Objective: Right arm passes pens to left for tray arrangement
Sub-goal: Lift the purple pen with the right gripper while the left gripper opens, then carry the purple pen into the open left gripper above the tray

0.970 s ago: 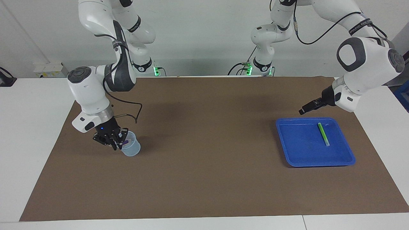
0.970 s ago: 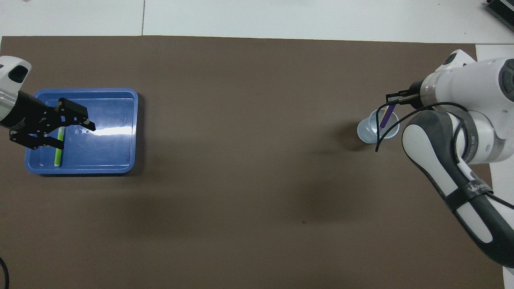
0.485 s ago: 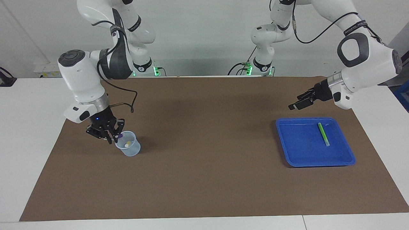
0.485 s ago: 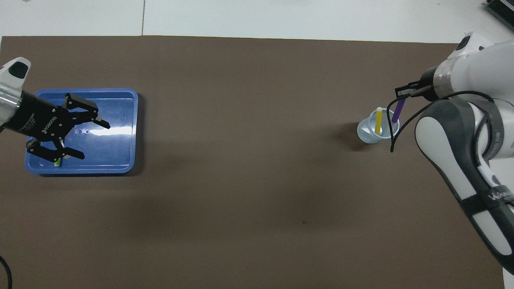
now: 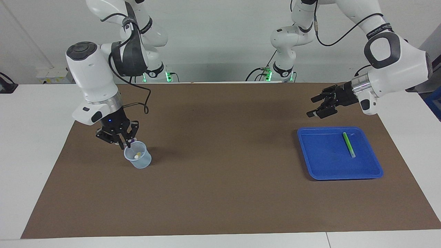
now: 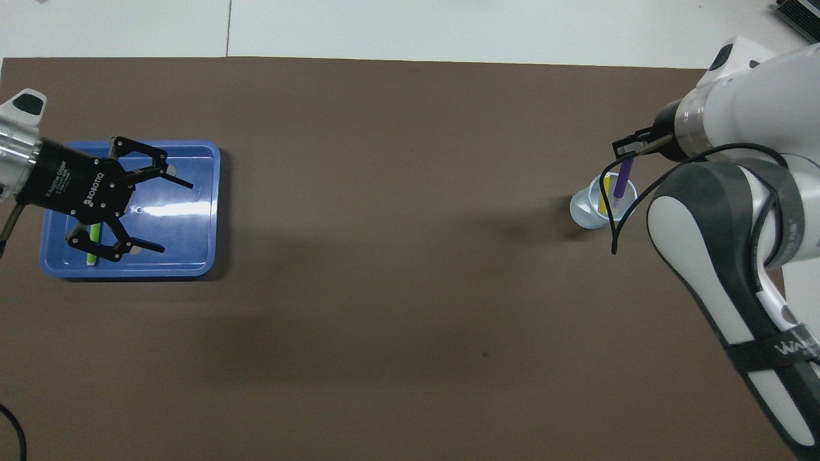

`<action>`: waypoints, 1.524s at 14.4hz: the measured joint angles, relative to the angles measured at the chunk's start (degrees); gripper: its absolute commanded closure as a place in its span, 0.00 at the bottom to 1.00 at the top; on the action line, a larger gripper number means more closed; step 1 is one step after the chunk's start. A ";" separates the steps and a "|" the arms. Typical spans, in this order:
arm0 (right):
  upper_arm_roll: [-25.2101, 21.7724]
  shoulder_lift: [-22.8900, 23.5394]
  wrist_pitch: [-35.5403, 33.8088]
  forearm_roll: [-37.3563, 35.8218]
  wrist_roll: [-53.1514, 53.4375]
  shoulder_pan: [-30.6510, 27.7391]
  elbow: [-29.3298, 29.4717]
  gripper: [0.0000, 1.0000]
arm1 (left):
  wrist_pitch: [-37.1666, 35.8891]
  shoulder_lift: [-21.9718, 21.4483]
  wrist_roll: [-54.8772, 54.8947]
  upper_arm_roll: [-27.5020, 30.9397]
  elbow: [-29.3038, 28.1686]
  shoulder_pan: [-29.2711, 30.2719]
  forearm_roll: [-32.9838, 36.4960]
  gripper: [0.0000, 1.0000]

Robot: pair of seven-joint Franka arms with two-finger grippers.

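Observation:
My right gripper (image 5: 124,142) is shut on the purple pen (image 6: 621,182) and holds it upright just over the pale cup (image 5: 138,160), pen tip at the cup's mouth. The yellow pen (image 6: 603,196) stands in the cup (image 6: 588,210). The right gripper also shows in the overhead view (image 6: 626,150). The green pen (image 5: 348,144) lies in the blue tray (image 5: 324,156) toward the left arm's end. My left gripper (image 5: 310,107) is open and empty in the air, over the tray in the overhead view (image 6: 174,218). It covers part of the green pen (image 6: 93,251) there.
A brown mat (image 5: 220,193) covers the table between the cup and the tray (image 6: 214,211). A black cable (image 6: 612,224) hangs from the right wrist beside the cup.
My right gripper has lifted the purple pen up out of the cup. My left gripper has risen from the tray and turned.

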 measured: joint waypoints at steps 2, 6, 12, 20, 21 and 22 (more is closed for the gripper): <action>1.61 -0.28 -0.05 0.65 2.99 0.00 0.00 1.00 | 0.08 -0.01 -1.67 -0.09 -0.07 0.00 -2.56 0.03; 6.23 -0.29 0.58 1.65 20.24 1.84 0.00 1.00 | 1.81 -0.02 -3.68 -0.26 -0.69 -0.25 -5.04 0.03; 6.83 0.51 7.66 1.82 34.86 8.87 -0.15 1.00 | 7.83 -0.21 -8.94 -0.40 -2.24 -3.65 -8.29 0.05; 6.90 2.94 24.07 2.02 35.98 18.03 -0.63 1.00 | 26.86 -1.66 -17.09 -0.55 -8.92 -10.76 -13.12 0.06; 6.89 3.14 25.99 2.02 35.98 18.45 -0.66 1.00 | 28.04 -1.68 -17.80 -0.54 -9.14 -11.16 -13.23 0.06; 6.90 3.35 27.47 1.99 35.97 18.72 -0.68 1.00 | 28.74 -1.71 -18.19 -0.53 -9.44 -11.26 -13.52 0.06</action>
